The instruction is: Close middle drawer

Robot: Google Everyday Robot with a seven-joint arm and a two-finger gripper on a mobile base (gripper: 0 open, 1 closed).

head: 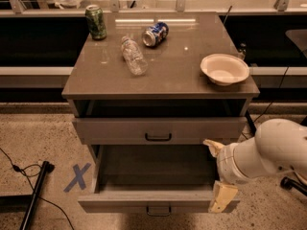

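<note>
1. On the table (182,75), the green can (96,22) stands upright at the far left corner. Right of it, a clear plastic bottle (133,55) and a blue can (155,34) lie on their sides.
2. Under the top, the first drawer (120,128) sits slightly ajar; its contents are hidden.
3. The middle drawer (144,200) is pulled far out towards the camera, and nothing shows in its dark inside. Closing has not begun, so the whole push is left.
4. The white bowl (224,69) near the table's right edge looks empty.
5. The hand (212,176) hangs at the middle drawer's right front corner, fingers spread apart and holding nothing. The lower finger is right at the front panel's end.
</note>
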